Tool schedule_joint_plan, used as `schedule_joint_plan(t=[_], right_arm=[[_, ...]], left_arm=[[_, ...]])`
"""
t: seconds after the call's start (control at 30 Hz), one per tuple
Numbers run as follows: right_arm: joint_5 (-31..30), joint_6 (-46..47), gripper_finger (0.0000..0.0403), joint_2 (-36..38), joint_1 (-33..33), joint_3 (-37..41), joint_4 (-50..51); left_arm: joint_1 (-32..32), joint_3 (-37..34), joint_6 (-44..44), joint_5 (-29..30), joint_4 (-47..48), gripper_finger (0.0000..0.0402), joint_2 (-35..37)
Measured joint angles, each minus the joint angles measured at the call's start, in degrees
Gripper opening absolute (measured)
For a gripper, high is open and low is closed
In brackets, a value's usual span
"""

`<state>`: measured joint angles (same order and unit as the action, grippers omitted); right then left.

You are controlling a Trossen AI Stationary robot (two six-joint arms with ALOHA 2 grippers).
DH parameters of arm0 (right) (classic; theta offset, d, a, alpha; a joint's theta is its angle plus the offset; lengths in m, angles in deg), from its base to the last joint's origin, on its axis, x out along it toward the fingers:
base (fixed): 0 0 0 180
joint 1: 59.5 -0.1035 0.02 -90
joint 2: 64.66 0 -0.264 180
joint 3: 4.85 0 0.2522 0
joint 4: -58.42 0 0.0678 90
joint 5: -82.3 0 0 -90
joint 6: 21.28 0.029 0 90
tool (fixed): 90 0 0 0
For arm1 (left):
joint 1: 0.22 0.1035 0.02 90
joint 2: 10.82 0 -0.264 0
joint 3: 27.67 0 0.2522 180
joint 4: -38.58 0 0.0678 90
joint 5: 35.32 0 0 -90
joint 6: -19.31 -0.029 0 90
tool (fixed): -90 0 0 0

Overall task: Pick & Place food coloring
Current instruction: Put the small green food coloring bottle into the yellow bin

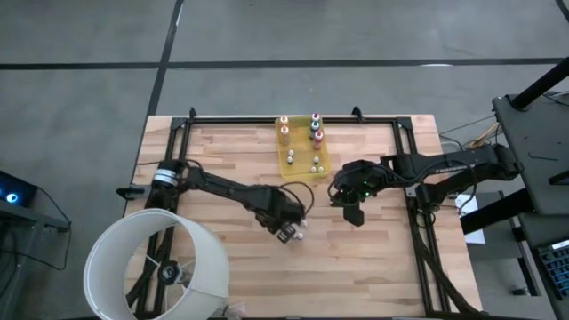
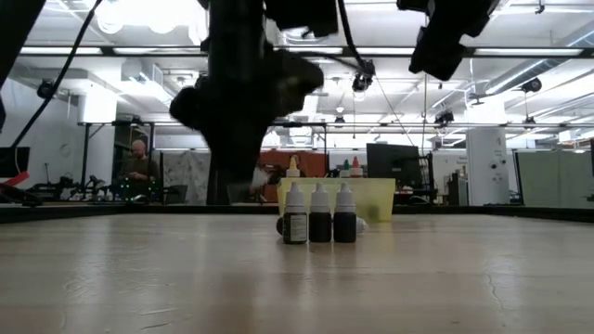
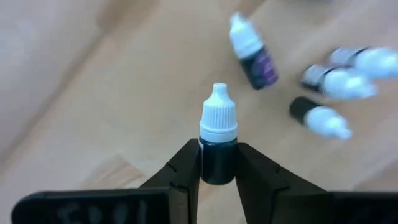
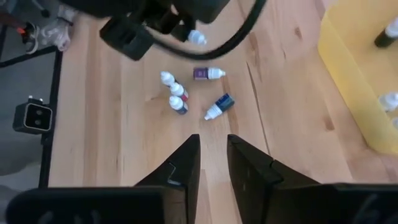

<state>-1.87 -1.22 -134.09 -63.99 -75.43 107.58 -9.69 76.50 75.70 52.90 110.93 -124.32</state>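
We see the yellow tray (image 1: pixel 293 161) at the middle of the worktop's (image 1: pixel 222 151) far edge, holding several upright food coloring bottles (image 1: pixel 315 128) with orange, red and white caps. Near the worktop's middle, our left hand (image 3: pixel 217 177) is pinching a dark bottle (image 3: pixel 217 146) with a white cap just below that cap. More loose bottles (image 4: pixel 179 99) stand and lie on the wood close by. Our right hand (image 4: pixel 213 155) hovers beside the tray, fingers slightly parted, carrying nothing.
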Motion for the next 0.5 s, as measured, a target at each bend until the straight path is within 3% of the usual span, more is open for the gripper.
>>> schedule_joint_plan(t=[0.33, 0.5], right_arm=[[0.0, -7.9, 0.0077, 0.0, 0.2, -6.1, -0.2], [0.1, -11.5, 0.0085, 0.0, 0.7, -10.5, -0.4]], left_arm=[[4.7, 0.2, -8.3, 1.7, -5.6, 0.0064, 12.9], [6.2, 0.2, -14.9, -2.9, -12.9, 0.0064, 18.0]])
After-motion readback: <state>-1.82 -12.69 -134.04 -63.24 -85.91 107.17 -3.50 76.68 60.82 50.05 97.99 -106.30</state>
